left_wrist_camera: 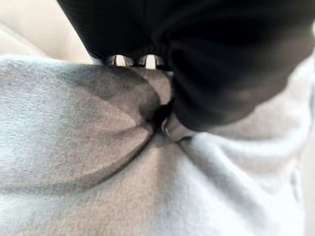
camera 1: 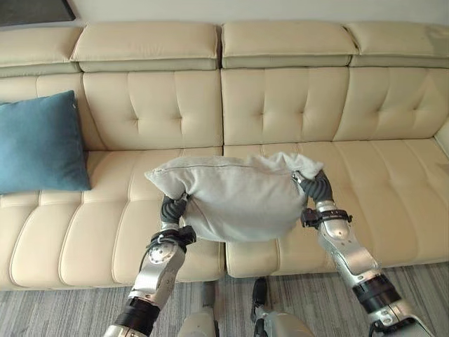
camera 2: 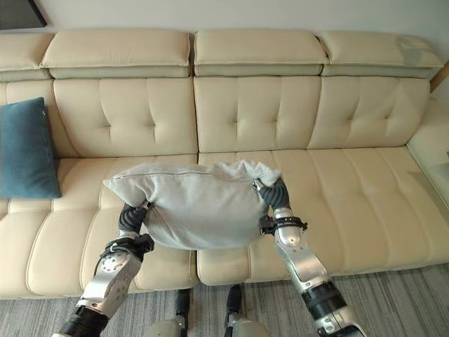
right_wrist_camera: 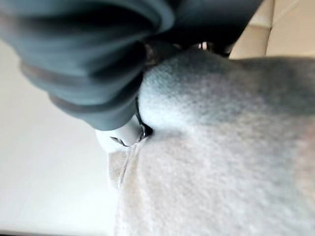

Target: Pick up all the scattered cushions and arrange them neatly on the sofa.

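the left hand [camera 1: 173, 208] is pressed into the lower left corner of a grey cushion [camera 1: 235, 196], its dark cover half buried in the fabric. close up, the cloth bunches into a deep fold where the thumb [left_wrist_camera: 174, 129] digs in and the fingers [left_wrist_camera: 118, 60] sit on the other side, so that hand is pinching the cushion's edge. the right hand [camera 1: 316, 186] has the opposite side, up near the top right corner, where the fabric is gathered into a crumpled peak; close up its thumb [right_wrist_camera: 123, 135] is pushed into the cloth with the cushion wrapped round it, so it too has a firm pinch on it.

between the two hands the cushion hangs in the air, sagging in the middle, its upper seam running roughly level from left to right. it is above the front edge of the sofa [camera 1: 393, 189], over the gap between the two middle seat sections, and not resting on the seat.

further off, a blue cushion [camera 1: 41, 144] stands upright at the robot's left end of the cream sofa, leaning against the tufted backrest, well apart from the grey one. a grey carpet [camera 1: 56, 309] runs along the foot of the sofa.
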Controlling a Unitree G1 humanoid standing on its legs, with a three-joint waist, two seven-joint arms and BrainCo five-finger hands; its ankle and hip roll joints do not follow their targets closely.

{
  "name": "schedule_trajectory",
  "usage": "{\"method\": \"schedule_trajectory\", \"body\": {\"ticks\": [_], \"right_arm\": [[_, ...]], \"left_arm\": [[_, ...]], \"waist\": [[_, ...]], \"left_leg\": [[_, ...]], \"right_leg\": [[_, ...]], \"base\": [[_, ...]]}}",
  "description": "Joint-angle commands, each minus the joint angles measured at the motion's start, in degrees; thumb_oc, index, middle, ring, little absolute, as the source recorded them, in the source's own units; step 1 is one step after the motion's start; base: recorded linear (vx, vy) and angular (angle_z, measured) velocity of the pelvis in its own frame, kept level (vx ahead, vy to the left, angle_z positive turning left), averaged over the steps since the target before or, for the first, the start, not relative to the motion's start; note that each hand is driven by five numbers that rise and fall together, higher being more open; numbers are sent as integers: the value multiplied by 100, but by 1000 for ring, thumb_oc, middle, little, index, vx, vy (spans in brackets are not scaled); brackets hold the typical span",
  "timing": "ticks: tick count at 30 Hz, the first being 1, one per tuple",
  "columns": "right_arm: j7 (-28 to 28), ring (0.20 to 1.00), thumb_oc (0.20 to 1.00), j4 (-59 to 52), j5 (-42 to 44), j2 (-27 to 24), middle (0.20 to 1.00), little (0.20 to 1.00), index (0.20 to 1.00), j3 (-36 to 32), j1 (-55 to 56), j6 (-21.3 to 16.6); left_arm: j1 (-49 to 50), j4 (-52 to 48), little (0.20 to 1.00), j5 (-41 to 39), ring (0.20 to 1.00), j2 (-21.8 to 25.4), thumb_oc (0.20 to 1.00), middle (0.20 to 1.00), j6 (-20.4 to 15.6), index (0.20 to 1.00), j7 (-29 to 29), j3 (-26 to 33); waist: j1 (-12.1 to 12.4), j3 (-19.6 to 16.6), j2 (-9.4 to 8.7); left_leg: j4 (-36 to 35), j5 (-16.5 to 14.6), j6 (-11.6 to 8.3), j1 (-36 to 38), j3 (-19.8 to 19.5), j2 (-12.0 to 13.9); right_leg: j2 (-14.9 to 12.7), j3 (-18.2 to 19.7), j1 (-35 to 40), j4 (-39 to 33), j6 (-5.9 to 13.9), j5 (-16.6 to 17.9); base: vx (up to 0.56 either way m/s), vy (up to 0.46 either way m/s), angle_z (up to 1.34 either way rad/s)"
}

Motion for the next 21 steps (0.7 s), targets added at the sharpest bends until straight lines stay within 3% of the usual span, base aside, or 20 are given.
{"method": "schedule_trajectory", "body": {"ticks": [1, 4, 7, 12, 20, 21], "right_arm": [[-30, 200, 200, 89, -192, 401, 200, 200, 200, 304, -1003, -338], [-118, 200, 200, 330, -211, 413, 200, 200, 200, 436, -1368, -303], [-290, 200, 200, 1158, -66, 352, 200, 200, 200, 705, -2489, -266], [-426, 200, 200, 2102, 314, 202, 200, 200, 200, 873, -3697, -402], [-510, 200, 200, 3423, 541, 115, 200, 200, 200, 1214, -4804, -467], [-508, 200, 200, 3428, 542, 114, 200, 200, 200, 1212, -4812, -469]], "left_arm": [[-1090, -65, 200, 451, 200, 137, 200, 200, -630, 200, -32, -309], [-1471, 225, 200, 402, 200, 257, 200, 200, -654, 200, 59, -345], [-2935, 1239, 200, 251, 200, 725, 200, 200, -747, 200, 184, -644], [-4332, 2473, 200, 299, 200, 1351, 200, 200, -849, 200, 244, -961], [-5626, 4307, 200, 236, 200, 1660, 200, 200, -680, 200, 51, -1380], [-5635, 4312, 269, 235, 269, 1661, 269, 269, -682, 269, 49, -1382]], "waist": [[159, -238, -328], [191, -193, -356], [226, 5, -400], [205, 253, -428], [132, 409, -462], [125, 396, -464]], "left_leg": [[-6, -739, -221, 376, 8, 13], [-6, -734, -216, 325, 4, 9], [41, -666, -223, -13, -36, 3], [184, -574, -240, -573, -66, -23], [159, -408, -283, -1062, -68, -25], [159, -389, -280, -1093, -74, -30]], "right_leg": [[-427, 289, 644, 207, 636, -1202], [-440, 289, 584, 206, 653, -1179], [-459, 292, 253, 268, 691, -1100], [-479, 339, -294, 396, 731, -950], [-499, 364, -771, 369, 797, -736], [-503, 359, -795, 363, 799, -719]], "base": [[10, 43, 7], [-25, 26, 9], [-104, 30, 7], [-85, 38, 3], [-33, 46, 2], [0, 0, 0]]}}
